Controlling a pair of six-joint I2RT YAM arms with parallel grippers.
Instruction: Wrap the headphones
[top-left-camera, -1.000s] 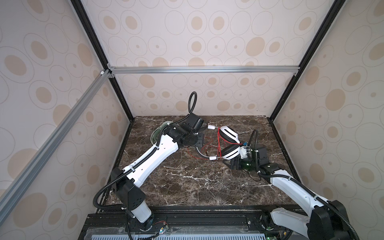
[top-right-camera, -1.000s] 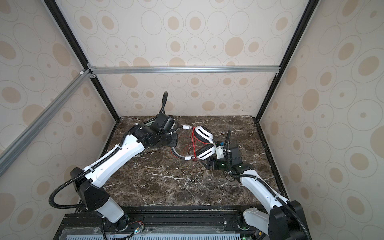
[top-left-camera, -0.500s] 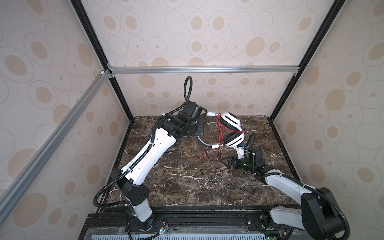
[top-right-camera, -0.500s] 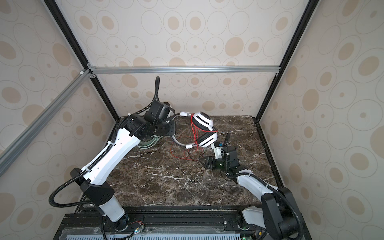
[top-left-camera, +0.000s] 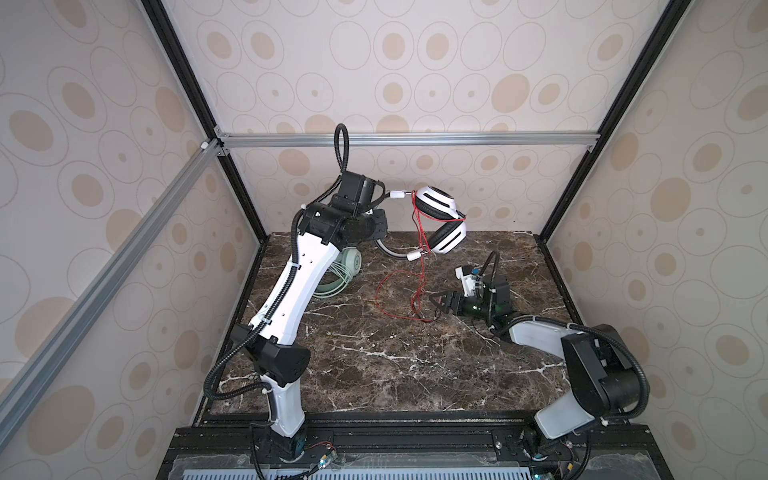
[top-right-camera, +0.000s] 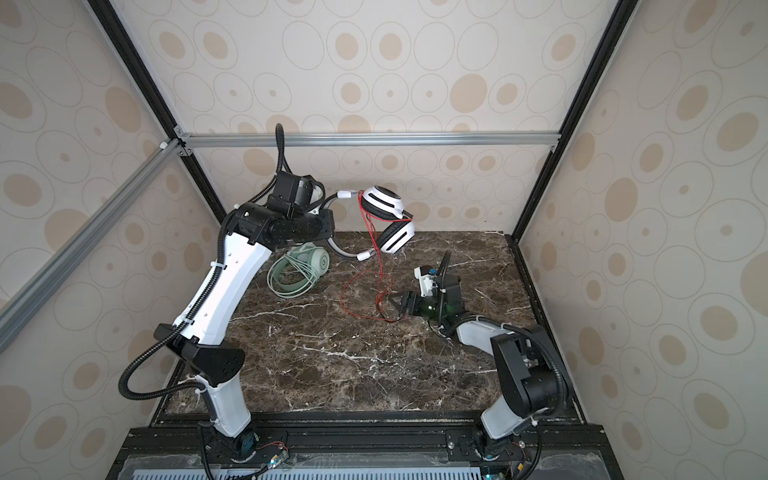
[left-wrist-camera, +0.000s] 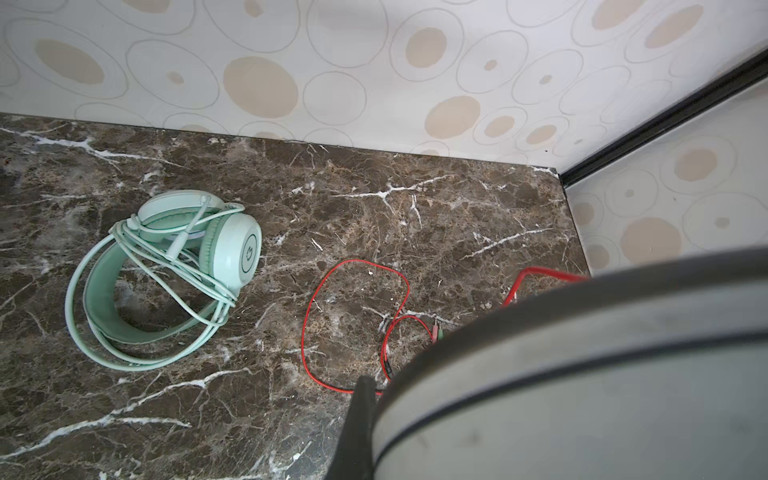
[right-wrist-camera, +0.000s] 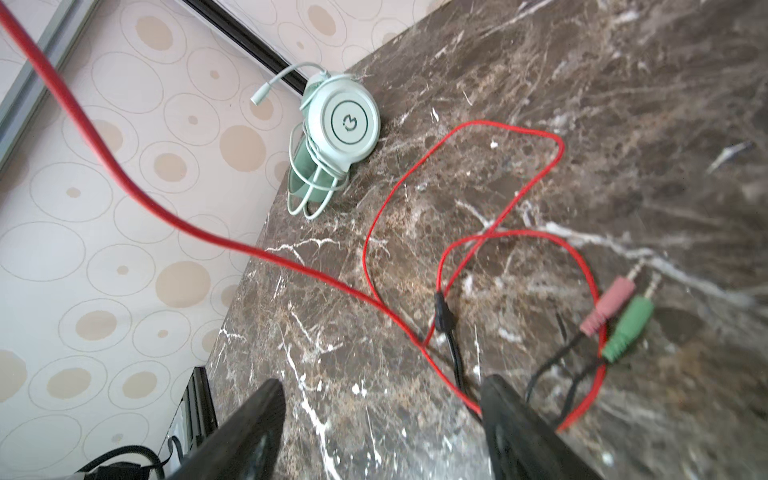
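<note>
The left gripper is pressed together on the grey headband of the white-and-black over-ear headphones and holds them in the air above the rear of the dark brown marble tabletop. Both earcups hang clear of the surface in both top views. Their thin red cable drops from the earcups and lies in loose loops on the tabletop. It ends in a pink plug and a green plug.

The right gripper sits low over these loops with its jaws spread. The cable passes close to one finger.

The mint green over-ear headphones lie at the rear left, with their pale green cable wound around them.
</note>
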